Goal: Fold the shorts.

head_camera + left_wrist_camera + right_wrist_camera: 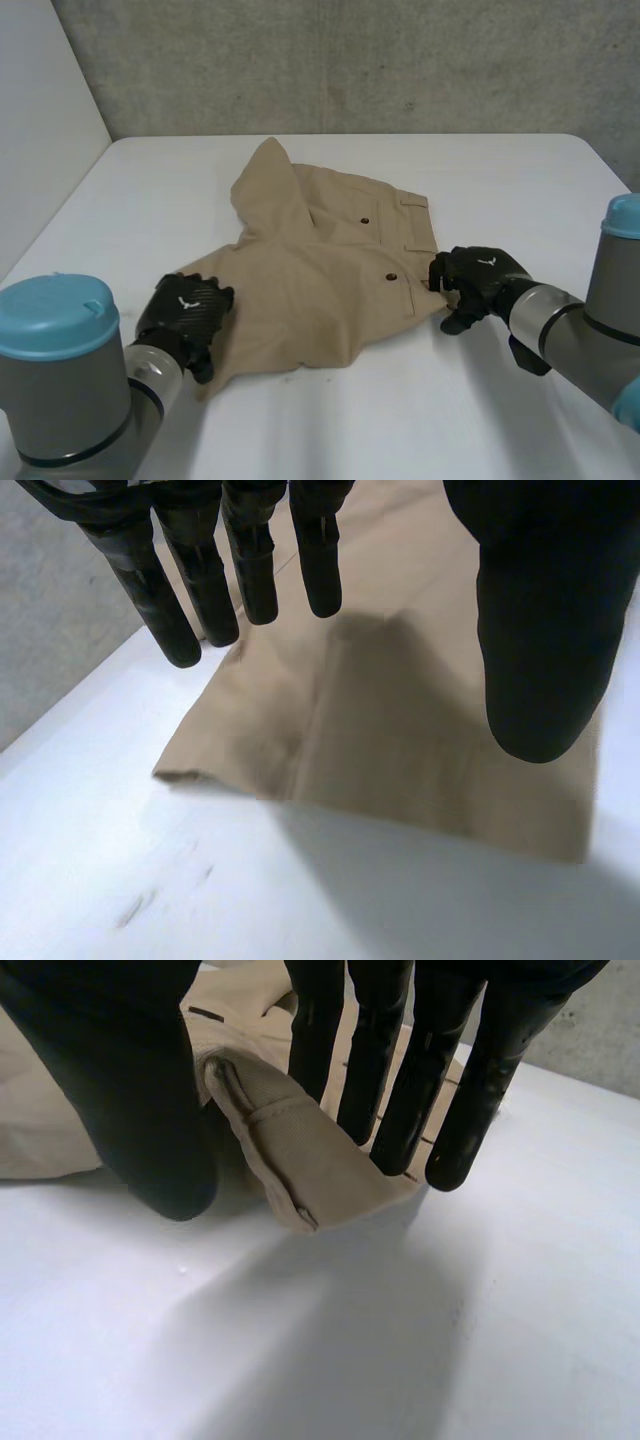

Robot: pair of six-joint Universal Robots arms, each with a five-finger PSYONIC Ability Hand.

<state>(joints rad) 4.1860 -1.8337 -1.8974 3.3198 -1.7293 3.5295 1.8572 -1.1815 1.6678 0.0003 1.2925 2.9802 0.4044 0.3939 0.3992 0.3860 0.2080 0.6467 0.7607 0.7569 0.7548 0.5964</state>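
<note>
Shorts (320,270) lie rumpled mid-table (470,420), waistband towards the right hand, one leg folded up at the far side. Left hand (186,312) sits over the near leg end. Right hand (482,282) is at the near waistband corner.

Left wrist view adds: fingers (205,600) straight and spread, thumb well apart, hovering above the flat hem (230,780), gripping nothing.

Right wrist view adds: fingers (395,1110) straight with their tips on the cloth, and the waistband corner (290,1160) curls up between them and the thumb (130,1100). The hand is half closed around the corner.
</note>
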